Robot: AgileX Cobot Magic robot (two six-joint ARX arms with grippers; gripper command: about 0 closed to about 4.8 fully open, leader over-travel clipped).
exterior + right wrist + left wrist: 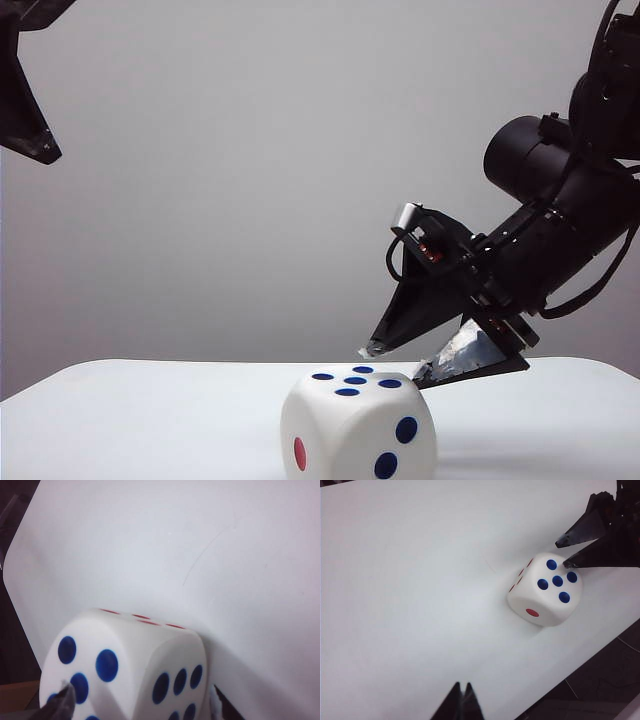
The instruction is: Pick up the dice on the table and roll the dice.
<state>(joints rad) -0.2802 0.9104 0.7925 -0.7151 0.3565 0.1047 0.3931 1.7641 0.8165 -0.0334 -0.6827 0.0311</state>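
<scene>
Your dice [358,424] sits low and centre in the exterior view on the white table [150,420], five blue pips up. Just behind it, your right gripper [398,362] hangs with jaws apart at its top edge. Far upper left, your left gripper [460,702] looks pressed together.

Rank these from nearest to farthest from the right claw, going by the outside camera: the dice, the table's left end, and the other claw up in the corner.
1. The dice: right below the open right claw, at the table's front.
2. The table, its left end: lower left.
3. The left claw: high in the upper left corner.
</scene>
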